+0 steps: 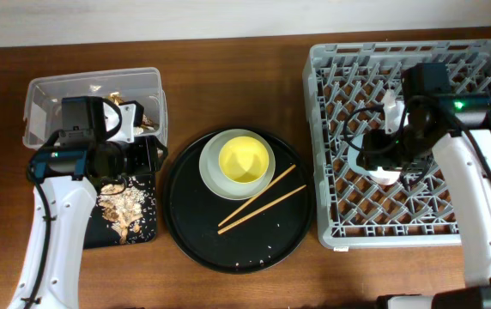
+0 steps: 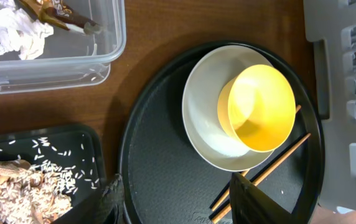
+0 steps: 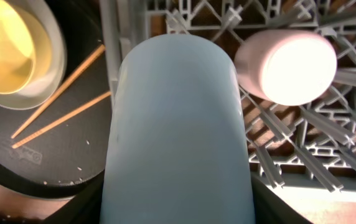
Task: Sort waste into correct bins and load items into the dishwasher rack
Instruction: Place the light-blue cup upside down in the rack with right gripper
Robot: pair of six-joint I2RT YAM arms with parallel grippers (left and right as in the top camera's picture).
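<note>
Blue cup sits clamped between the right gripper's jaws over the rack's left side, pink cup just beside it. Left gripper, well left of the rack, hangs jaws apart, empty.

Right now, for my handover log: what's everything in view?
Clear box: 1, transparent, left
Tissue: some, white, box
Foil wrapper: 1, gold, box
Rectangular tray: 1, black, left
Food scraps: pile, brownish, rectangular tray
Round tray: 1, black, centre
Plate: 1, grey, round tray
Bowl: 1, yellow, on plate
Chopsticks: 2, wooden, round tray
Rack: 1, grey, right
Pink cup: 1, pink, rack
Blue cup: 1, light blue, right gripper
Left gripper: 1, black, open
Right gripper: 1, black, gripping cup
</note>
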